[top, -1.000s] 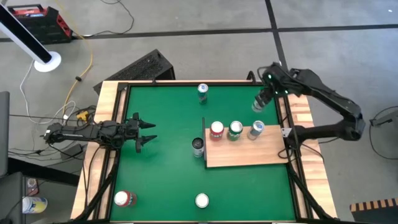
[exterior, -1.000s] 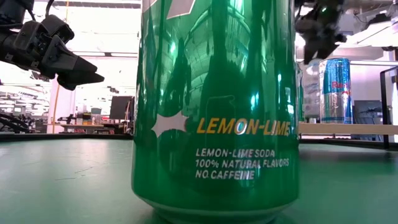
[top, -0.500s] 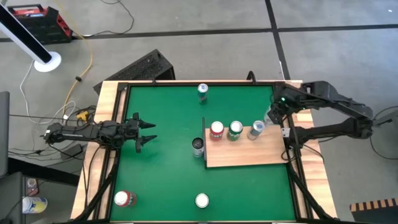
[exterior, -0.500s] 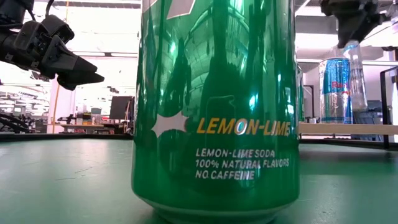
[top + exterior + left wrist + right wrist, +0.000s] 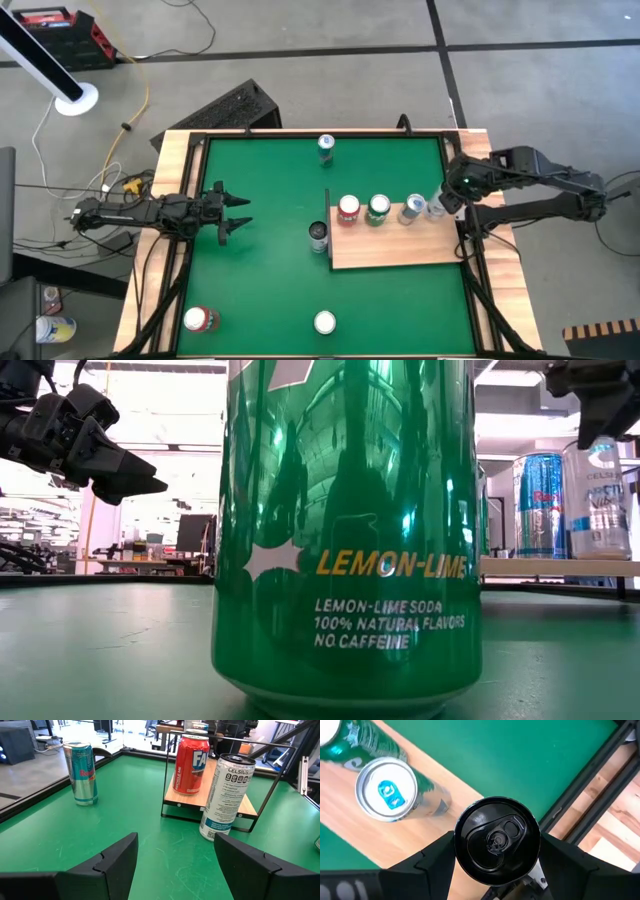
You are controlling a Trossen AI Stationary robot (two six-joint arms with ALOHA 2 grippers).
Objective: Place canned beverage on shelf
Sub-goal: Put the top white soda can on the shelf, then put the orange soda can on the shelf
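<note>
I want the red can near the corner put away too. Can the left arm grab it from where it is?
Probably yes. The left gripper hangs open over the green table's left side, and the red can stands alone near the same side's front corner, with only bare table between them.

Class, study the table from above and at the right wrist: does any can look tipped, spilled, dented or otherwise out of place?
Nothing stands out. Every can in view is upright and nothing has spilled. The right gripper holds a black-topped can upright over the shelf, next to three cans already in a row there. The left gripper waits at the table's left side.
</note>
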